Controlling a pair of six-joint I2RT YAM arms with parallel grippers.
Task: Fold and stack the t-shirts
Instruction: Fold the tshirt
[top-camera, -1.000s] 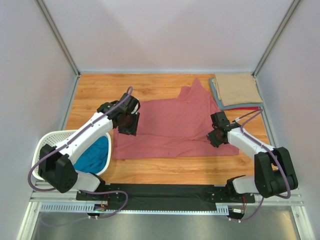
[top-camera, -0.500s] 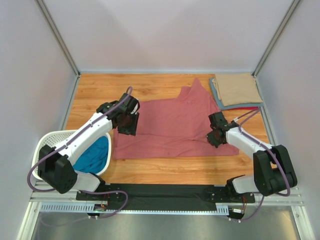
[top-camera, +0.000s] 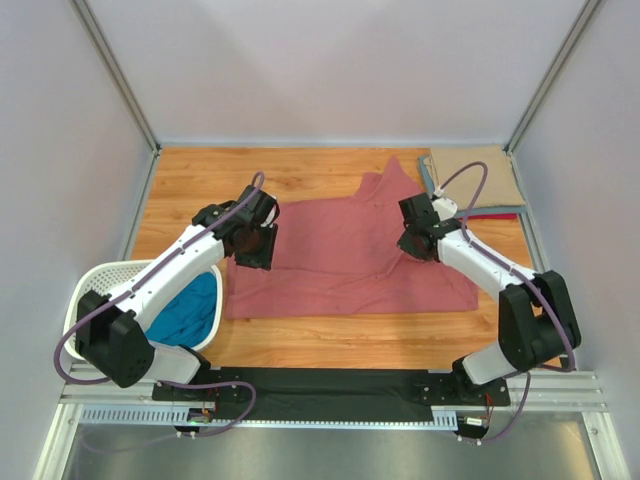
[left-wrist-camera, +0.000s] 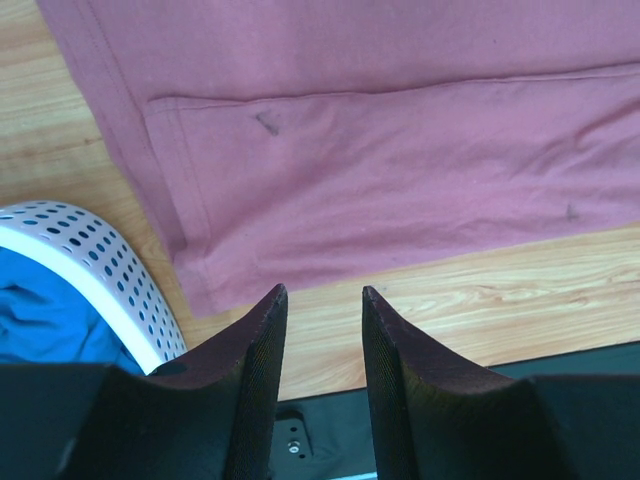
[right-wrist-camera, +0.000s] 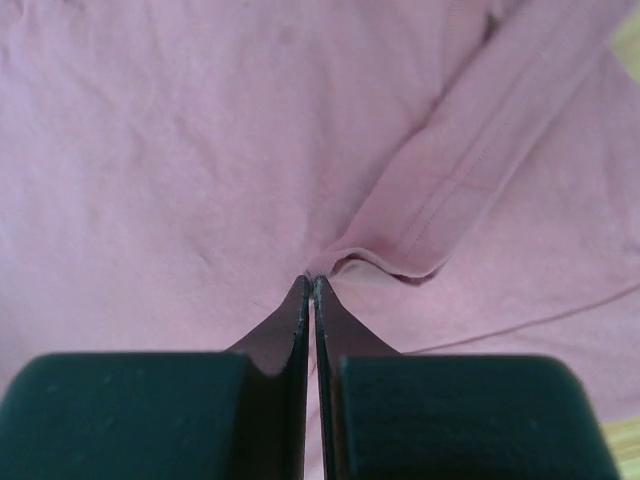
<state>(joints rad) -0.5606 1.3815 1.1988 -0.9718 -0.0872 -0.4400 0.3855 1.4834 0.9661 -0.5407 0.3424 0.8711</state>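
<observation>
T-shirt count 5: 1 rose-red shirt (top-camera: 340, 262) flat on table (top-camera: 200, 180), 1 teal shirt (top-camera: 192, 310) in basket (top-camera: 100, 268), 3 in folded stack (top-camera: 478, 178) far-right. Your left gripper (left-wrist-camera: 320, 292) jaws apart; right gripper (right-wrist-camera: 310, 282) clamps rose-red shirt, shifted inward vs. 1 s ago.

Top view is evenly lit, soft light from overhead, barely any shadows on the counter (top-camera: 200, 180) around the rose-red t-shirt (top-camera: 340, 260). The left wrist shot is crisp on that shirt, with the left tool (left-wrist-camera: 322, 292) dark and slightly soft. The right wrist shot looks paler, kinda washed-out pink, and the right tool (right-wrist-camera: 310, 282) is near-black with fuzzy edges.
</observation>
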